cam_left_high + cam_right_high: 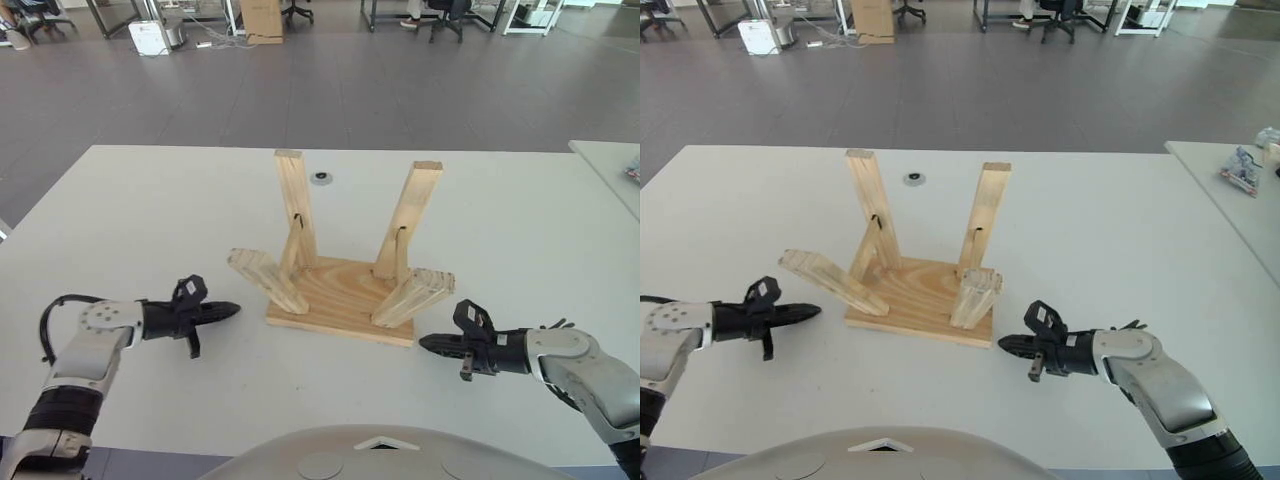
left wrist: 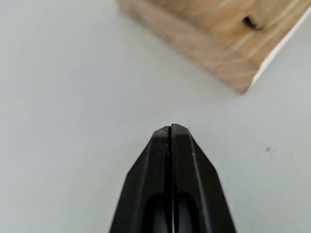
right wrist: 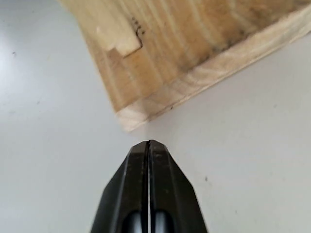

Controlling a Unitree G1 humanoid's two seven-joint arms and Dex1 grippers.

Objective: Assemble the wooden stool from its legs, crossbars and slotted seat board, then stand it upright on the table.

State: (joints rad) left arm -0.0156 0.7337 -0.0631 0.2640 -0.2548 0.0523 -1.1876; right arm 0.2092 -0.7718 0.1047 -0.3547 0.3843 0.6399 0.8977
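Note:
The wooden stool lies upside down mid-table, its seat board point(image 1: 340, 298) flat on the surface and its legs point(image 1: 296, 205) pointing up and outward. My left gripper point(image 1: 232, 311) moves low over the table just left of the board, shut and holding nothing; its fingers point(image 2: 171, 141) point toward the board's edge point(image 2: 194, 53). On the other side, my right gripper point(image 1: 425, 344) is shut and holds nothing, close to the board's front right corner point(image 3: 127, 121).
A small dark round disc point(image 1: 321, 178) lies on the white table point(image 1: 150, 220) behind the stool. A second table point(image 1: 1230, 190) with a packet point(image 1: 1242, 165) stands at the right. Open tabletop surrounds the stool.

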